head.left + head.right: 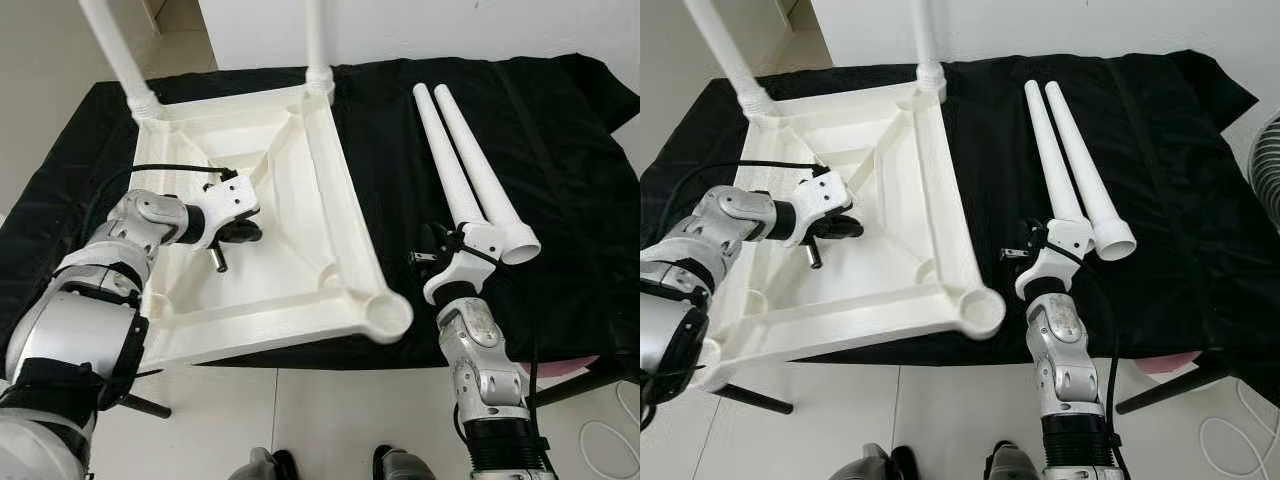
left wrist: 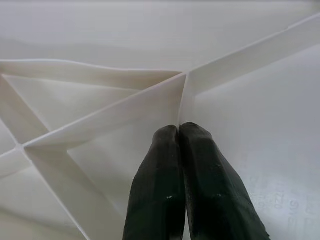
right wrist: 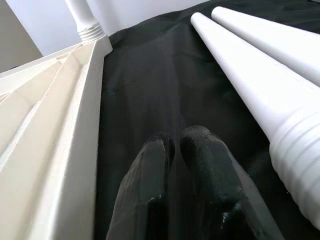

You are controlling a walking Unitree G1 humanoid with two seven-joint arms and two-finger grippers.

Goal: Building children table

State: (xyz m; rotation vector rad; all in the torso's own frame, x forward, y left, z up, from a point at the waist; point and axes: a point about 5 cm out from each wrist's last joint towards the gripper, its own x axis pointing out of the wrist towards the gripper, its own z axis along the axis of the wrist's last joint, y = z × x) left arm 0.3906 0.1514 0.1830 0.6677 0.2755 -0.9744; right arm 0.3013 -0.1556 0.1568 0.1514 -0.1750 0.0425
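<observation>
The tabletop lies upside down on a black cloth, two legs already standing in its far corners and two loose legs lying side by side on the cloth to its right. The near-right socket is open and waits for a leg.

The right gripper hovers low over the cloth between the tabletop's right rim and the loose legs, its fingers nearly together and holding nothing. The left gripper is moving inside the tabletop with its fingers pressed together, tips against a rib.

The next step looks like taking the nearer loose leg: open wide, grasp near its thick end (the ridged collar gives purchase), then stand it upright over the socket and twist. The left gripper would do well to brace the top.

Everything is smooth, matte white plastic: tapered round legs, a ribbed underside with diagonal webs, round corner sockets. The cloth is soft and wrinkled.
</observation>
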